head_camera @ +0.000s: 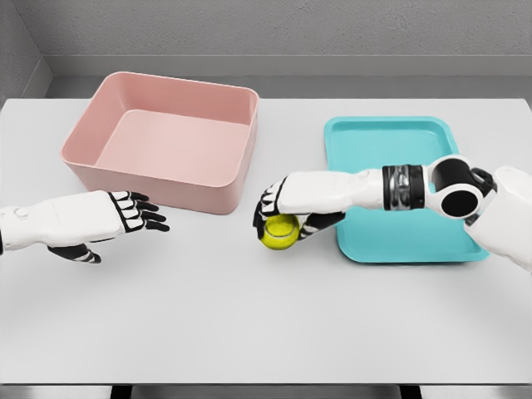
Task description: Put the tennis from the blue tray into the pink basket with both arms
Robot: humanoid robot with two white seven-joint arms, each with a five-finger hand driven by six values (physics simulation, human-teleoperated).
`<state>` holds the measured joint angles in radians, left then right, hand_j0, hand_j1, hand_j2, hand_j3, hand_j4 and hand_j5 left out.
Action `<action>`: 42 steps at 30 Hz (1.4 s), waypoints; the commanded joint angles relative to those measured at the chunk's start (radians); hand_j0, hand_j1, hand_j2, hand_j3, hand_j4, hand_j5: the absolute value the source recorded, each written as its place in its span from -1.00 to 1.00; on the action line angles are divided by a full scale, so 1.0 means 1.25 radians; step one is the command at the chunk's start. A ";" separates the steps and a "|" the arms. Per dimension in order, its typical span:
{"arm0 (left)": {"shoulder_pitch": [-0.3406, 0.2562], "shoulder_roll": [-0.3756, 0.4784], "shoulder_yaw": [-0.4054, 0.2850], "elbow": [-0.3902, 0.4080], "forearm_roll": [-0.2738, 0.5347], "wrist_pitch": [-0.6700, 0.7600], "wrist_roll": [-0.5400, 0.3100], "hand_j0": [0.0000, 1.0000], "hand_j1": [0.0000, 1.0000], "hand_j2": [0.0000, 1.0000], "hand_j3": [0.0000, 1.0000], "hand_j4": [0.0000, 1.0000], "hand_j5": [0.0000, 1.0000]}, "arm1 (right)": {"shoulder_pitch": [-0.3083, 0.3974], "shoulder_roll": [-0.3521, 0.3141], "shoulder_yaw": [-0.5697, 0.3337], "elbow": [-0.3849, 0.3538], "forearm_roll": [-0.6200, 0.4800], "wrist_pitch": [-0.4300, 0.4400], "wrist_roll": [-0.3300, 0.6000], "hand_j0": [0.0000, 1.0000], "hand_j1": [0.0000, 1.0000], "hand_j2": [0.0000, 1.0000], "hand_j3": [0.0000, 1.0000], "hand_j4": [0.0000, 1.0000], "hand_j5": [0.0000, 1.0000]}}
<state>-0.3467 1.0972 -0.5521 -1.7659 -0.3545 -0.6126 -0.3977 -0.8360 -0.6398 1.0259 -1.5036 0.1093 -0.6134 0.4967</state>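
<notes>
I count one tennis ball (280, 230), one blue tray (397, 191), one pink basket (166, 141) on my counter (249, 324). My right hand (287, 218) grips the ball between tray and basket; my left hand (133, 214) waits with fingers spread, holding nothing, beside the basket

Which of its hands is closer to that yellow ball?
Right. The right hand grips the tennis ball from above; the left hand waits open, well off to the ball's left.

Right robot hand (287, 218) grips tennis ball (280, 231).
</notes>
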 commanded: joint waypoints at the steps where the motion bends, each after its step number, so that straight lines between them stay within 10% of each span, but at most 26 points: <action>1: 0.000 0.001 0.000 -0.001 0.004 0.001 0.000 1.00 1.00 1.00 1.00 1.00 1.00 | 0.000 0.022 0.013 0.001 -0.004 0.002 0.001 0.14 0.14 0.14 0.14 0.14 0.14; 40: -0.021 0.001 0.000 -0.001 0.007 0.001 0.008 1.00 1.00 1.00 1.00 1.00 1.00 | -0.027 0.176 0.091 0.179 0.012 0.002 0.041 0.14 0.14 0.14 0.14 0.14 0.14; 42: -0.021 -0.004 0.000 -0.001 0.010 0.001 0.009 1.00 1.00 1.00 1.00 1.00 1.00 | -0.026 0.176 0.089 0.179 0.011 0.002 0.030 0.88 0.88 0.88 0.88 0.88 0.88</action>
<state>-0.3728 1.0916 -0.5524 -1.7671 -0.3501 -0.6126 -0.3895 -0.8682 -0.4222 1.1373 -1.2820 0.1262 -0.6116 0.5416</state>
